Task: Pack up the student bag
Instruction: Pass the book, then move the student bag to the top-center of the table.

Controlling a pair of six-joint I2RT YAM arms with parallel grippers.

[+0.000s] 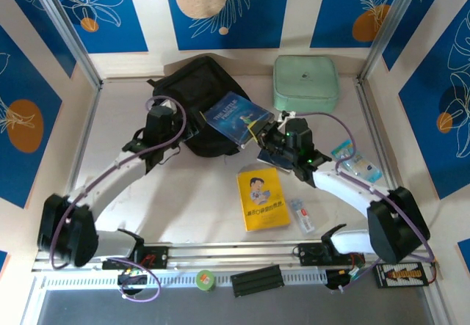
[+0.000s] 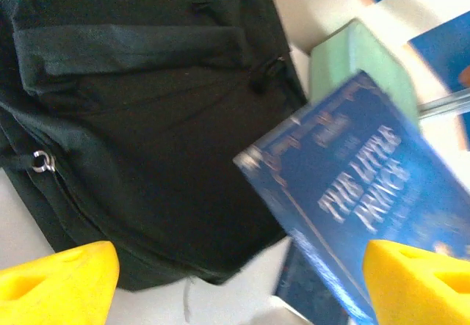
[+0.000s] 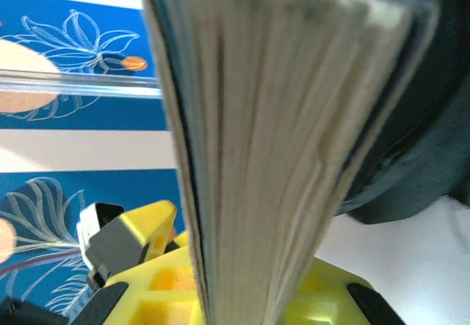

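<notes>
The student bag (image 1: 197,97) is a large black backpack lying at the back centre of the table; in the left wrist view the bag (image 2: 147,119) takes up the upper left. My right gripper (image 1: 264,138) is shut on a blue book titled "The Little Prince" (image 1: 235,116) and holds it tilted over the bag's right edge. From the right wrist camera the book's page edge (image 3: 279,141) stands between the yellow fingers (image 3: 139,229) of that gripper (image 3: 250,296). My left gripper (image 1: 163,123) hovers at the bag's left side. Its fingers (image 2: 59,277) stand wide apart, open and holding nothing (image 2: 239,288). The blue book (image 2: 360,185) hangs just to its right.
A pale mint-green zip case (image 1: 306,81) sits at the back right. A yellow booklet (image 1: 262,199) lies at the front centre with a small card (image 1: 301,215) beside it. More small packets (image 1: 356,165) lie to the right. Blue-patterned walls enclose the table.
</notes>
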